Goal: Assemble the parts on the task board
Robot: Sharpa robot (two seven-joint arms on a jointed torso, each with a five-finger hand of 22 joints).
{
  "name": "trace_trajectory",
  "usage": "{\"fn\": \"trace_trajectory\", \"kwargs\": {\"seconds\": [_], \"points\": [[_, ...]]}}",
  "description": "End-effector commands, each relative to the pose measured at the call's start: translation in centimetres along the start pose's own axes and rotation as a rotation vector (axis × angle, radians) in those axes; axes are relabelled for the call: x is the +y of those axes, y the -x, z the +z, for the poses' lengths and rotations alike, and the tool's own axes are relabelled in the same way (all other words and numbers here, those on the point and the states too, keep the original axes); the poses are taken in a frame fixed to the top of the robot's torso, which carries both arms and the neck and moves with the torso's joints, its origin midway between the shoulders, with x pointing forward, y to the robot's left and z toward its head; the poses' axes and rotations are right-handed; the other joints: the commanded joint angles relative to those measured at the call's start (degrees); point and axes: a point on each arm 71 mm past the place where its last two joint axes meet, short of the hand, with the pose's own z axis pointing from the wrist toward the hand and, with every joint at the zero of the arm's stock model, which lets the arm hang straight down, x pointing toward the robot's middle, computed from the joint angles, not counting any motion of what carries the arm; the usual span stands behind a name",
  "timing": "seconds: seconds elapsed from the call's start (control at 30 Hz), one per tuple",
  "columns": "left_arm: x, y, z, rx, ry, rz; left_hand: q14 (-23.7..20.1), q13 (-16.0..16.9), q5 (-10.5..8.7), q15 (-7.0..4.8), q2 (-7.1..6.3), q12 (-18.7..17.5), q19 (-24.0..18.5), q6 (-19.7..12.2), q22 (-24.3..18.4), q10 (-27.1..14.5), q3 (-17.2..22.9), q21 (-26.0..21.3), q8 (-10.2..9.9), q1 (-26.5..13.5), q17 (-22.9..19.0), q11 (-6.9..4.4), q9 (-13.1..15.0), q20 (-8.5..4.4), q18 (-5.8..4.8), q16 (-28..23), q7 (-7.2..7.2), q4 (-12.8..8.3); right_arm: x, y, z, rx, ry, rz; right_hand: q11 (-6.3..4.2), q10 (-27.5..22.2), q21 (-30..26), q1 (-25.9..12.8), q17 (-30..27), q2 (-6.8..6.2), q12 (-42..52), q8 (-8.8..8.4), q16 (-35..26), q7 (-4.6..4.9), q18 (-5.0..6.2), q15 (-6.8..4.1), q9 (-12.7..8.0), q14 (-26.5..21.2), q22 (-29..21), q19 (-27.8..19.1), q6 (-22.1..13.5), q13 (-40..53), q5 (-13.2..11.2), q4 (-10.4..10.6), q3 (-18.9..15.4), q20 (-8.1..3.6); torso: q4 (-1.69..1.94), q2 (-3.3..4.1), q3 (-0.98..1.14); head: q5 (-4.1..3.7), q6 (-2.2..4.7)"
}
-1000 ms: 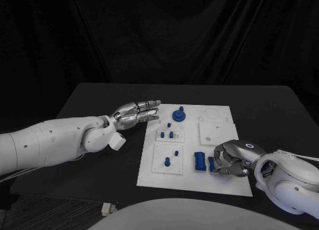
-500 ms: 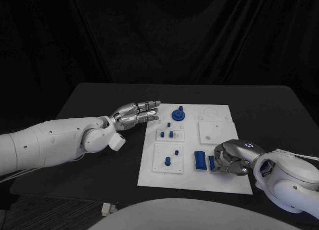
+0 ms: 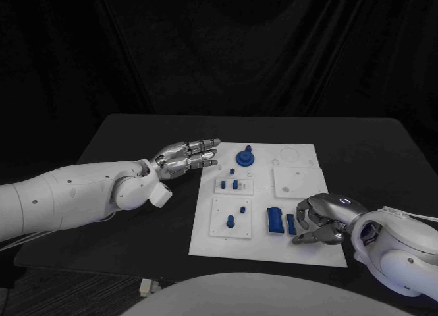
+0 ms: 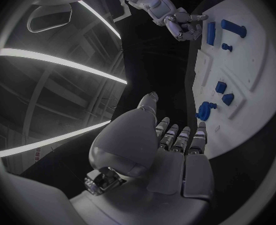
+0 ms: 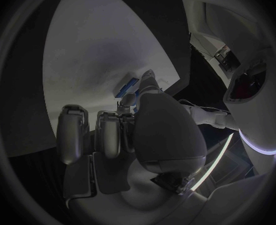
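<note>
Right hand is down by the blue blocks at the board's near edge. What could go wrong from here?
The right hand has its fingers curled beside two blue blocks lying close together, so it may nudge one while reaching for the other. The task board looks to lie loose on the table, so a push could slide it. Whether the hand already holds a block is hidden, so a slip may go unnoticed. The left hand hovers open, off the board.
</note>
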Motion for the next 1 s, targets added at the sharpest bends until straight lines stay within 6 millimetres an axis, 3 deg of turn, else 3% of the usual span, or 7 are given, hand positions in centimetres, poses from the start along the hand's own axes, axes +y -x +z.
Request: {"fn": "trace_trajectory", "kwargs": {"seconds": [0.03,0.37,0.53,0.67,0.87,0.97,1.0], "points": [[-0.2,-0.1,0.0,-0.001,-0.040,-0.008,0.07,0.08,0.27,0.37,0.61,0.38,0.51,-0.18,0.01,0.02,0.02,0.30,0.14,0.11,0.09,0.12,0.08,0.00,0.45,0.38,-0.10,-0.30,0.1,0.2,-0.6,-0.021,0.007,0.014,-0.42,5.86,-0.16,-0.65,8.29,0.12,-0.08,0.22,0.09,-0.02,0.07,-0.33,0.07,4.72,12.62,2.37,0.31,15.10,-0.13,-0.01,-0.54,-0.42,-0.03,-0.02,0.00,0.06,-0.01],[-1.3,-0.2,-0.8,-0.025,-0.159,0.070,1.71,0.55,0.34,-0.26,0.38,1.54,1.75,3.91,0.99,2.97,-0.44,1.24,0.89,-0.26,0.45,0.01,0.48,-0.33,0.75,1.42,0.79,-0.61,-0.6,5.1,-1.8,-0.240,0.053,0.147,-0.92,5.86,-0.26,-2.89,7.64,0.85,-0.08,0.20,-0.13,-0.22,0.09,-0.28,-0.10,4.60,12.59,2.34,0.74,15.10,-0.12,0.05,-1.83,-0.41,-0.10,-0.06,0.00,-0.20,-0.01],[-2.1,-0.2,-1.8,-0.069,-0.223,0.114,1.27,0.60,-0.40,-2.09,0.00,1.83,1.10,6.27,0.31,3.90,-1.63,0.97,1.14,-1.18,0.32,-0.42,0.60,-1.39,1.13,1.10,1.49,1.79,-1.9,9.8,-1.7,-0.458,0.074,0.344,-0.70,5.86,-9.18,-5.05,-4.63,4.62,-0.08,-5.02,-5.62,-0.08,2.03,0.13,-4.85,1.65,9.70,-1.98,0.29,15.10,-0.02,-0.45,-0.87,-0.06,-0.02,-0.03,0.01,-0.42,-0.01],[-3.5,0.0,-2.5,-0.118,-0.282,0.165,0.81,0.67,-5.82,-4.23,-0.94,2.19,-0.51,10.59,-1.41,5.78,-3.88,-0.01,1.44,-2.78,0.23,-1.18,0.85,-3.18,1.17,0.78,2.31,10.10,-2.8,13.3,-1.3,-0.624,0.117,0.544,2.57,-9.28,-52.91,-6.73,-47.62,9.82,-39.38,-17.84,-42.16,2.76,8.20,3.57,-17.65,-10.22,-9.55,-19.05,3.61,-13.96,2.19,-1.16,-4.38,3.35,-0.02,-0.03,0.00,-0.33,-0.01],[-5.4,-0.2,-2.3,-0.161,-0.355,0.224,-1.66,0.21,-14.20,-9.56,-0.07,0.47,-2.97,10.42,-4.79,2.68,-6.75,-1.90,0.64,-10.30,-0.52,-5.04,0.67,-8.83,1.18,-0.86,-0.71,10.21,-3.5,15.9,-0.6,-0.799,0.232,0.712,11.98,-28.11,-71.27,-10.07,-60.87,14.14,-75.21,-31.53,-69.06,9.80,6.40,13.43,-30.65,-23.74,-24.71,-27.89,-1.11,-42.31,6.69,-0.38,-7.78,10.66,0.00,-0.29,-0.05,-0.48,-0.01],[-5.7,-0.7,-1.8,-0.166,-0.379,0.239,-1.66,-0.39,-17.88,-12.70,0.00,-0.48,-3.31,7.31,-5.59,-1.57,-7.59,-2.25,0.31,-12.96,-0.52,-8.20,0.40,-12.63,0.84,-0.86,-3.42,10.18,-3.8,15.7,-0.2,-0.797,0.288,0.753,15.19,-36.43,-79.30,-14.45,-66.56,12.50,-82.86,-38.13,-79.37,6.61,5.24,16.55,-36.81,-35.18,-31.75,-36.13,-5.86,-50.74,2.99,-0.30,-7.58,13.50,-0.24,-0.57,-0.11,-0.33,-0.01],[-5.9,-0.9,-1.6,-0.167,-0.387,0.243,-1.66,-0.52,-18.81,-13.25,-0.10,-0.61,-3.35,6.56,-5.71,-2.39,-7.79,-2.30,0.25,-13.74,-0.52,-9.08,0.35,-13.43,0.61,-0.86,-4.22,10.16,-3.9,15.5,0.0,-0.785,0.306,0.768,11.36,-49.05,-78.67,-19.22,-71.82,7.70,-82.60,-43.61,-80.12,0.78,2.63,15.07,-39.96,-61.04,-50.98,-66.87,-14.28,-54.38,2.33,-3.75,-6.60,12.43,-0.43,-0.63,-0.15,-0.17,-0.01]]}}
